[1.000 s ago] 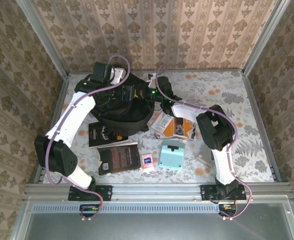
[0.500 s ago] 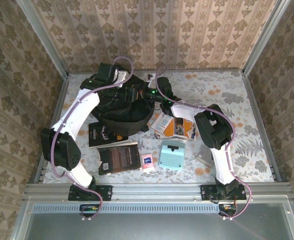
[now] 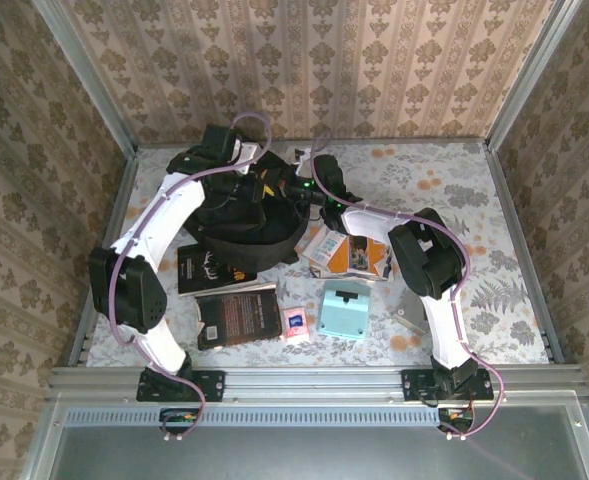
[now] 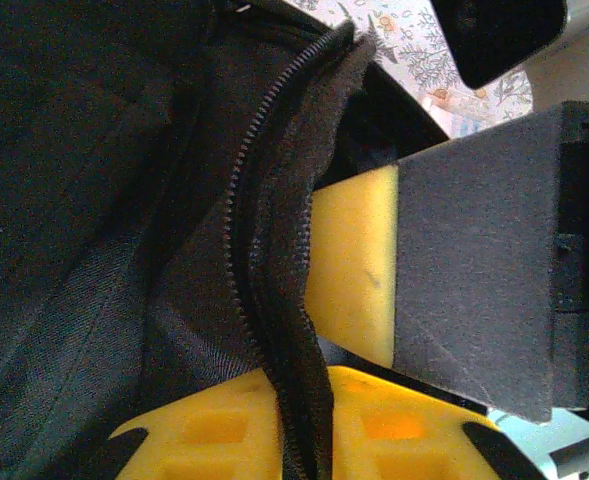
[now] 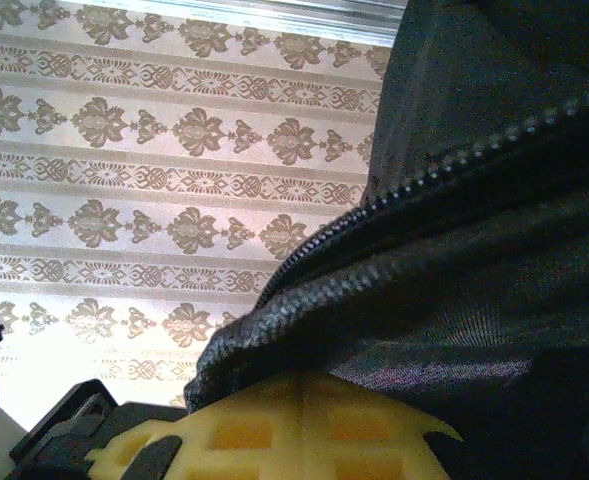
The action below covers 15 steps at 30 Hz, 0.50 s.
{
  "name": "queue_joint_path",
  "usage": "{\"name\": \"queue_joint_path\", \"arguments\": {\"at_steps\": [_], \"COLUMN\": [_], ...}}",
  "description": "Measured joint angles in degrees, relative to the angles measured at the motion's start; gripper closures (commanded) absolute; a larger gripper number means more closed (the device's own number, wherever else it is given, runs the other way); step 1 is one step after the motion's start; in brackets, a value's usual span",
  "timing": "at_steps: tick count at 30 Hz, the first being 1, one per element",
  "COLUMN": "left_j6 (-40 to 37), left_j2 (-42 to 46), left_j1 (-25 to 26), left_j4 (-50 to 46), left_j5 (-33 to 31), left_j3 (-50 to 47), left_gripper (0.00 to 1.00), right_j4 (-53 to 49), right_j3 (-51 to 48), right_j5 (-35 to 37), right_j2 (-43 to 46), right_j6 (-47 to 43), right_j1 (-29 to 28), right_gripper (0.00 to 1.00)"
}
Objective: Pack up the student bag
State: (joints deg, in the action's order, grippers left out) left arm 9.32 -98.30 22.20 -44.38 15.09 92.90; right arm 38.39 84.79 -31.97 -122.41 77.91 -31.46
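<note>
From above, the student bag [image 3: 244, 228] sits at the back of the table [image 3: 494, 230], just left of centre, and both arms reach to its top. Over the last second the left hand [image 3: 258, 186] has stayed at the bag's opening. The right hand [image 3: 300, 190] has kept its place at the opposite rim. Books [image 3: 236, 315] and a teal box [image 3: 344, 308] lie on the table just in front of the bag, none packed yet.

From the left wrist, the yellow pads [image 4: 354, 260] are clamped on the bag's zip edge [image 4: 274, 240], with the cloth pinched between them (a moment ago this hand stood wide apart).

From the right wrist, the yellow pads lie under the bag's zipped rim. Both fingers' pads show side by side, but the hold is partly a judgement: the hand is closed, probably on that rim.

With both sides of the mouth now gripped, the arms look set to pull the bag open, and loading the books has still to start
</note>
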Motion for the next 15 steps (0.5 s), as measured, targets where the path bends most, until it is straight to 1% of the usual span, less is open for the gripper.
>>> {"name": "queue_joint_path", "arguments": {"at_steps": [2,6,10,12,15], "left_j6": [0.0,0.1,0.6,1.5,3.8], "left_j2": [0.0,0.6,2.4,3.8,5.6], "left_j1": [-0.4,-1.6,-3.3,-4.3,-6.0], "left_j4": [0.0,0.0,0.9,2.0,4.1], "left_j5": [-0.1,-0.2,0.2,1.0,3.1], "left_j3": [0.0,0.0,-0.8,-2.5,-5.6], "left_gripper": [1.00,1.00,1.00,1.00,1.00], "right_j4": [-0.4,-3.8,-12.9,-17.7,-24.7], "right_j3": [0.0,-0.4,-3.0,-4.4,-6.4], "right_j5": [0.0,0.7,3.6,5.5,9.3], "right_j2": [0.0,0.7,5.2,8.4,14.3], "right_j6": [-0.9,-4.3,-12.0,-16.4,-24.3], "right_j1": [0.0,0.0,0.0,0.0,0.0], "right_gripper": [1.00,1.00,0.98,0.92,0.78]}}
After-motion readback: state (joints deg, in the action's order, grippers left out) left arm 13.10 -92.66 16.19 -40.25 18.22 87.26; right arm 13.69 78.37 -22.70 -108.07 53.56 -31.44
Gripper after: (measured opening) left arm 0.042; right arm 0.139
